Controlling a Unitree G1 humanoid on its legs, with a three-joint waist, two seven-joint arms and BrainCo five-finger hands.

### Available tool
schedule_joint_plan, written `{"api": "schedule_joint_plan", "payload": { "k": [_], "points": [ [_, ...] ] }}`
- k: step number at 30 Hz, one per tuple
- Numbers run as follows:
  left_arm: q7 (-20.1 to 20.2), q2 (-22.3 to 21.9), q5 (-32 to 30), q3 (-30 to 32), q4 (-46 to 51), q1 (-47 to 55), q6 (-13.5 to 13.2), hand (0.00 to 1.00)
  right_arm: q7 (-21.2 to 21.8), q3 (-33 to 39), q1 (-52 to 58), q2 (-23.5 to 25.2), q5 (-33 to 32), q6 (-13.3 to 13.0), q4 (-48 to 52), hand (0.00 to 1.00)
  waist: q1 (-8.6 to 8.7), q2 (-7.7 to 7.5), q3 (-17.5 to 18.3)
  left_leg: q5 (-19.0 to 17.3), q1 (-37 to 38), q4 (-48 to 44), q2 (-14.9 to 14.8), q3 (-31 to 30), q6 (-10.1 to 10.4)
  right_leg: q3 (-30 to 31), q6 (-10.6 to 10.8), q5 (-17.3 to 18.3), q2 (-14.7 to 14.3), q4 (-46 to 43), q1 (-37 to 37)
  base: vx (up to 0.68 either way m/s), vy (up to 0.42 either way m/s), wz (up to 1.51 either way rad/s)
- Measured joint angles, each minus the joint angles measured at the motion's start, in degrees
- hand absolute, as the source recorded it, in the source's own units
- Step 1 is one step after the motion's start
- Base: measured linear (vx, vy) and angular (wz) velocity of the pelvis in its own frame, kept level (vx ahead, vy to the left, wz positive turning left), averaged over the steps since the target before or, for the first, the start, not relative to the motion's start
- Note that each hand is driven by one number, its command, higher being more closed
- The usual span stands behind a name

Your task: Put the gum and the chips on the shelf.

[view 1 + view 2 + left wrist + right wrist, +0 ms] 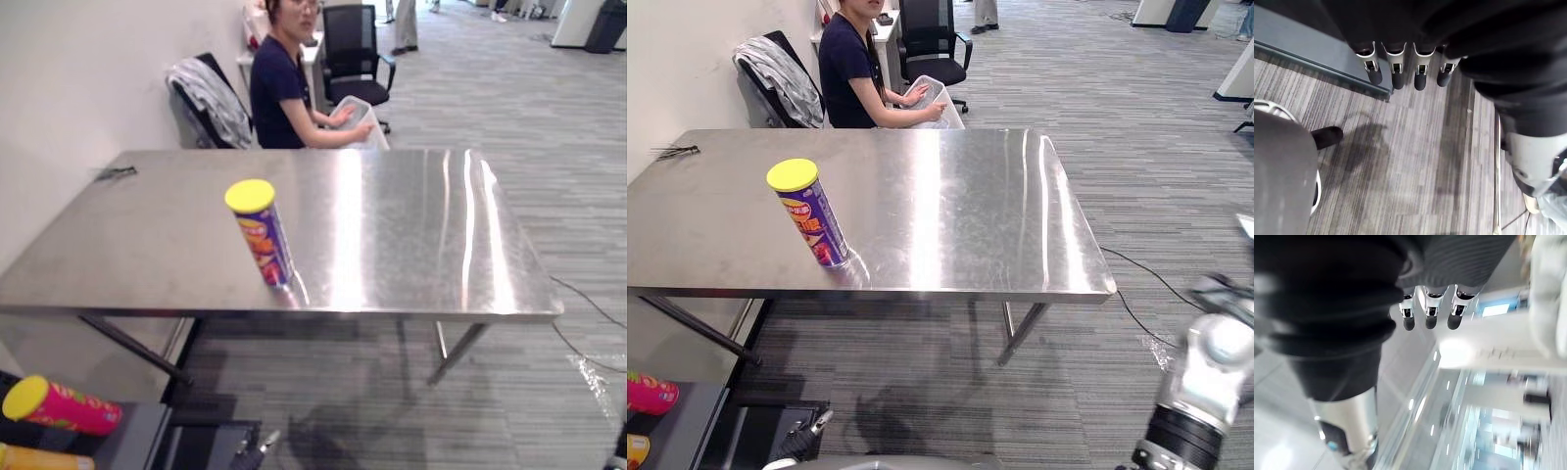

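Chips can (261, 233) stands on table (411, 235); left hand (1397, 76), right hand (1430, 313) straight-fingered

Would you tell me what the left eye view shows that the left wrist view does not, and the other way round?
Left eye view: a steel table with a purple chips can standing near its front edge, a seated person behind it, and a pink can lying low at the left. Left wrist view: the left hand, fingers straight and holding nothing, above the floor. Both: the grey striped carpet.
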State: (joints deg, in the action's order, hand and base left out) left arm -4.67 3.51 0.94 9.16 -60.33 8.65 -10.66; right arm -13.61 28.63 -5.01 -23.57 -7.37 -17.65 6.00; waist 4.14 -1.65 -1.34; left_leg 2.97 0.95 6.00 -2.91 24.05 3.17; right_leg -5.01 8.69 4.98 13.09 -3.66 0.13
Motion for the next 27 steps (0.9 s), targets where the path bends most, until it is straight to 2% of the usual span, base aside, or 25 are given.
{"api": "schedule_joint_plan", "payload": {
  "k": [1, 2, 4, 7, 9, 10, 14, 17, 27],
  "points": [
    [0.6, -0.1, 0.0, -0.5, 0.2, 0.0, -0.1, 0.00, 4.5, -5.3, 0.6, 0.1, -0.5, -0.3, 1.1, 0.00, -0.31, -0.57, -0.3, 0.6, -0.1, 0.0, -0.1, -0.6, -0.4, -0.6, 0.0, 0.0, -0.1, -0.1, 0.2, -0.06, -0.021, 0.22],
    [0.9, -0.1, 0.0, -1.0, 0.6, 0.0, 0.0, 0.00, 7.7, -10.0, 0.8, 0.2, -1.3, -0.3, 1.2, 0.00, -0.63, -0.24, -0.1, 0.9, -0.1, 0.0, -0.1, -1.1, -0.4, -1.1, -0.1, 0.1, -0.2, 0.0, 0.4, -0.05, -0.013, 0.22],
    [1.3, 0.0, 0.0, -1.4, 1.0, 0.0, -0.1, 0.00, 11.9, -16.1, 0.9, 1.3, -5.4, -0.2, 0.9, 0.00, -1.57, -0.62, -0.4, 1.0, -0.2, 0.0, -0.1, -2.0, -0.2, -2.4, -0.1, 0.1, -0.2, 0.8, 1.4, -0.04, -0.008, 0.23],
    [1.5, 0.2, 0.0, -2.7, 1.2, -0.2, -0.1, 0.00, 15.9, -25.4, 0.5, 2.3, -8.5, 0.5, -1.4, 0.00, -2.97, -0.53, -0.3, 1.2, -0.4, 0.0, 0.2, -3.7, -0.4, -4.3, -0.1, 0.1, 0.1, 1.4, 2.5, -0.02, 0.009, 0.31],
    [1.6, 0.2, 0.0, -2.7, 1.2, -0.5, -0.1, 0.00, 16.9, -28.9, -0.8, 2.4, -8.9, 1.3, -3.3, 0.00, -3.27, -0.50, -0.3, 1.3, -0.7, 0.0, 0.4, -4.6, -0.4, -5.3, -0.1, 0.1, 0.2, 1.8, 3.1, 0.01, 0.017, 0.29],
    [1.6, 0.2, 0.0, -2.7, 1.6, -0.5, -0.2, 0.00, 17.8, -31.0, -2.8, 2.9, -8.9, 2.0, -5.1, 0.00, -4.07, -0.29, -0.3, 1.4, -0.9, 0.0, 0.5, -5.5, -0.5, -6.0, 0.1, 0.0, 0.3, 1.8, 3.4, 0.02, 0.012, 0.26],
    [1.5, 0.5, 0.1, -2.6, 2.1, -0.6, -0.1, 0.00, 17.7, -33.4, -8.6, 4.6, -8.9, 2.8, -10.4, 0.00, -4.87, -0.72, -0.7, 1.5, -1.0, 0.0, 0.8, -7.0, -0.7, -7.5, 0.3, -0.1, 0.3, 2.6, 4.7, 0.04, 0.006, 0.23],
    [1.2, 0.4, 0.1, -2.5, 2.2, -1.3, -0.1, 0.00, 16.4, -34.5, -14.5, 4.8, -8.9, 3.4, -15.9, 0.00, -6.17, -0.30, -1.4, 1.8, -0.9, 0.0, 1.0, -7.3, -1.0, -7.8, 0.4, -0.2, 0.3, 2.8, 5.3, 0.05, 0.001, 0.07],
    [0.8, 0.4, 0.6, -2.0, 3.5, -1.8, 0.0, 0.00, 12.5, -36.3, -24.1, 8.5, -8.9, 5.6, -26.1, 0.00, -7.26, 0.32, -3.8, 1.7, -0.7, 0.0, 0.9, -7.8, -1.0, -8.6, 0.4, -0.2, 0.1, 3.5, 6.3, 0.03, -0.002, 0.02]
  ]
}}
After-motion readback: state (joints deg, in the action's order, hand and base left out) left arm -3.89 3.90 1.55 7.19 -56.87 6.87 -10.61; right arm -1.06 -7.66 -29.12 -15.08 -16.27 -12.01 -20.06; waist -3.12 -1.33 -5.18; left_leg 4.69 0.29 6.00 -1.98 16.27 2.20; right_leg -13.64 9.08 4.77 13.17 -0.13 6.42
